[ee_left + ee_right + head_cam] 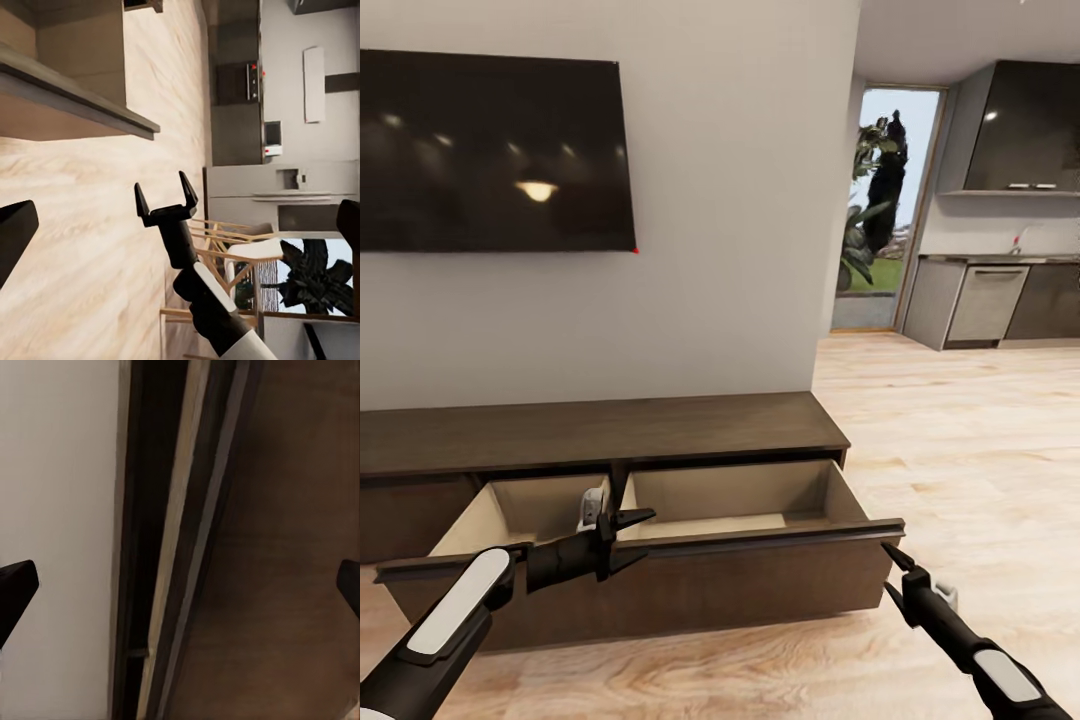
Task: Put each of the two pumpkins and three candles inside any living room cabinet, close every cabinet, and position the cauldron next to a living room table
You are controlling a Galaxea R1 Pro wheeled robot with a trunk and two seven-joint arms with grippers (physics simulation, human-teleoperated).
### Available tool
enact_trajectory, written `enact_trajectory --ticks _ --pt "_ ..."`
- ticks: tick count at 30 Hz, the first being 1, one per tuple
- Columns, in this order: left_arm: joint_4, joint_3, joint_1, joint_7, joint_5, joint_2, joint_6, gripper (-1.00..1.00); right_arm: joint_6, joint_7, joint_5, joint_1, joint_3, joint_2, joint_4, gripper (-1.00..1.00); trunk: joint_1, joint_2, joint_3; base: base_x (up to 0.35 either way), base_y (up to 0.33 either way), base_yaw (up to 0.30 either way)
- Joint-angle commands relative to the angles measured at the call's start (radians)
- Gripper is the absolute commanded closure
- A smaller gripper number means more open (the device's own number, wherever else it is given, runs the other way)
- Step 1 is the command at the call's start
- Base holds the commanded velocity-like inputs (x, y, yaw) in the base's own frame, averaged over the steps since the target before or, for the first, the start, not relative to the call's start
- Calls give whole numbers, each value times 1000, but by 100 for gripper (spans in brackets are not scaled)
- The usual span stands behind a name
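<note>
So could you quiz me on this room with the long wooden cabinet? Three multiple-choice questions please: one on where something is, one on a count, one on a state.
1. Where is the left pincer?
A. Over the open drawer's front edge
B. On the cabinet's top
C. Against the TV

2. How many pumpkins lie in the visible part of the open drawer?
A. None
B. Two
C. Three

3. How is the right pincer?
A. Open, holding nothing
C. Clamped on a candle
B. Closed on the drawer front

Answers:
1. A, since the head view shows it above the front panel of the cabinet drawer.
2. A, since the pale inside shows bare, though the front panel hides its nearest floor.
3. A, since the left wrist view shows its two fingers spread with only floor between them.
</note>
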Motion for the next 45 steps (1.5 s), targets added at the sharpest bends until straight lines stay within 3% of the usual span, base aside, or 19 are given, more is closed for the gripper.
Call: enact_trajectory --ticks 1,19,26,37,45 --pt "1 -2 -1 -10 -9 1 0 -100 4 1 -5 0 -3 1 0 -100 -1 0 3 0 0 0" --pt "1 -5 -1 -11 -9 2 0 -100 -26 2 -7 -1 -3 0 3 -100 -9 4 73 0 0 0" --pt "-5 -2 -1 -13 -7 2 2 -100 -26 -2 -7 -1 -3 0 6 -100 -9 4 73 0 0 0" --pt "-12 -15 -1 -13 -9 2 1 -100 -25 -1 -7 0 -1 -1 158 -100 -9 4 73 -242 0 0" --pt "-12 -19 -1 -11 -9 1 0 -100 -45 -13 -6 -1 0 0 186 -100 -9 4 78 -173 -8 145"
